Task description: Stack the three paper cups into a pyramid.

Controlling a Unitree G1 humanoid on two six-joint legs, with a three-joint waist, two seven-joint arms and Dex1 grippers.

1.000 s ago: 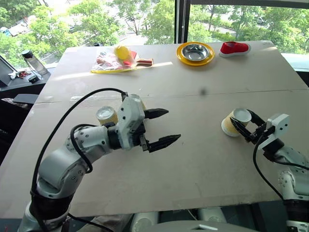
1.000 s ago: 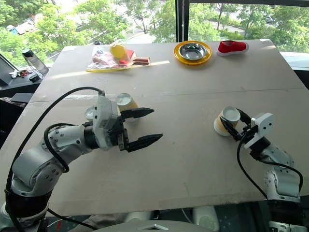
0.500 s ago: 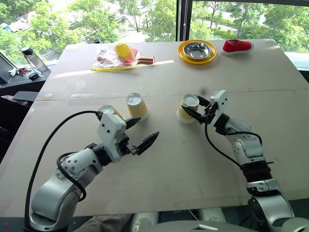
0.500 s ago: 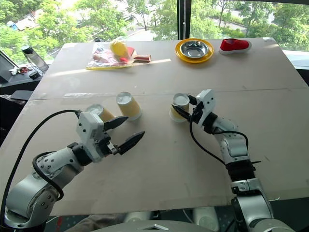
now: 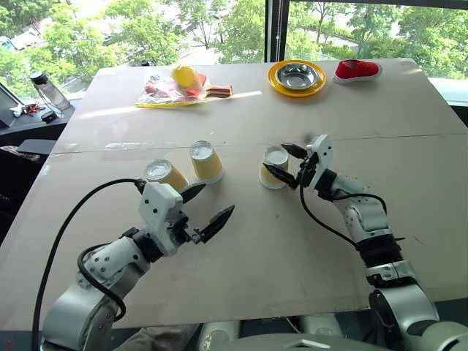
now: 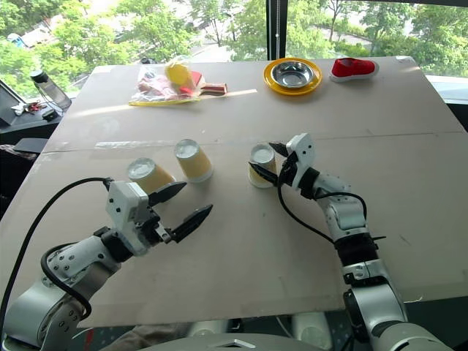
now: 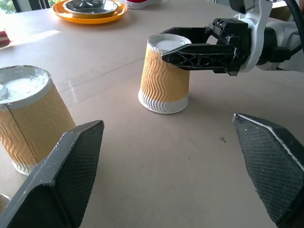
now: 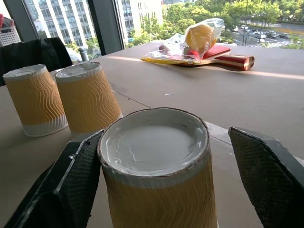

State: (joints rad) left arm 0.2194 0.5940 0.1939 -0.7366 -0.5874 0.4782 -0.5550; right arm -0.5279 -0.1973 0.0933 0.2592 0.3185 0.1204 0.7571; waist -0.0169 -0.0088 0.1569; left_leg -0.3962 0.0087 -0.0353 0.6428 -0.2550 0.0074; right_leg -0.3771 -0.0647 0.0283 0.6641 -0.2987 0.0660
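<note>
Right wrist view: fingers spread around cup.

Upper-floor office or lab room, large windows over treetops and buildings, plain board table with assorted test props

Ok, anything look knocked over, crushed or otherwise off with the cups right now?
Nothing stands out. All three paper cups stand upside down and undented on the table. The right gripper is open around the separate cup, one finger close against its side.
</note>
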